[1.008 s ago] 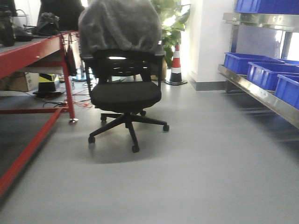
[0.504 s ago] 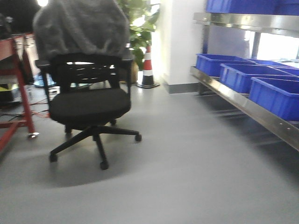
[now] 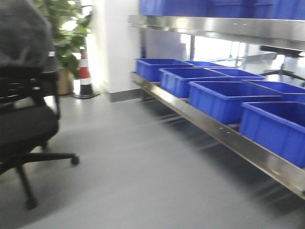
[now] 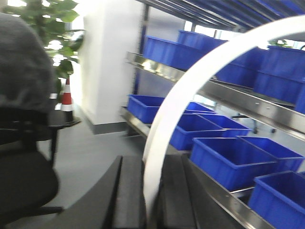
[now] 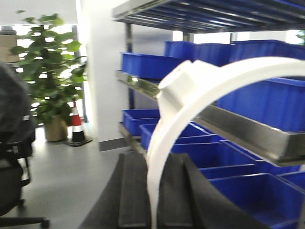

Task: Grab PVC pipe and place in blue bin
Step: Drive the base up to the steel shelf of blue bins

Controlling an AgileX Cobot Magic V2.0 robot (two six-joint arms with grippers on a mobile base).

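Blue bins line your 2 o'clock. Your left gripper clamps a PVC pipe, your right gripper a second pipe

Steel shelf, blue bins in a row on it

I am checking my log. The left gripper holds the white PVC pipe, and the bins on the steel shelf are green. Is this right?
Not quite: the bins on the steel shelf are blue, as the front-facing view shows. The left gripper does hold the white PVC pipe.
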